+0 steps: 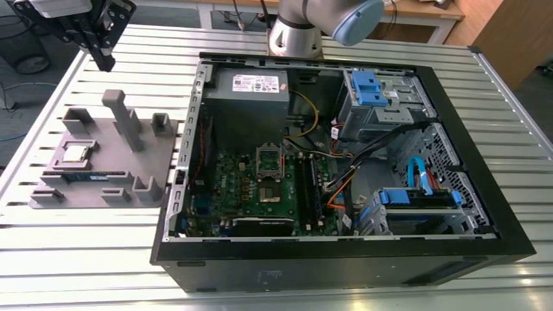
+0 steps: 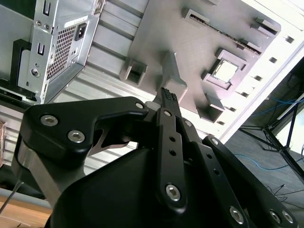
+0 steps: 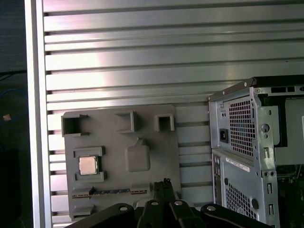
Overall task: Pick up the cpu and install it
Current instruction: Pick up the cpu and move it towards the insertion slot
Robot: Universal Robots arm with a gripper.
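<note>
Overhead, the gripper (image 1: 105, 63) hangs clear of the tray (image 1: 160, 154), jaws closed together and empty. The cpu (image 1: 76, 152) lies in its tray recess.

Showing a silver-grey arm (image 1: 296, 35) with a pale blue joint cap (image 1: 357, 19); carrying a matte black gripper (image 2: 167, 95) of linked bars, each studded with round silver screws (image 2: 173, 191), tapering to ribbed fingertips (image 2: 169, 98); exposing a brushed grey metal bracket (image 2: 34, 181) beneath the links.
</note>
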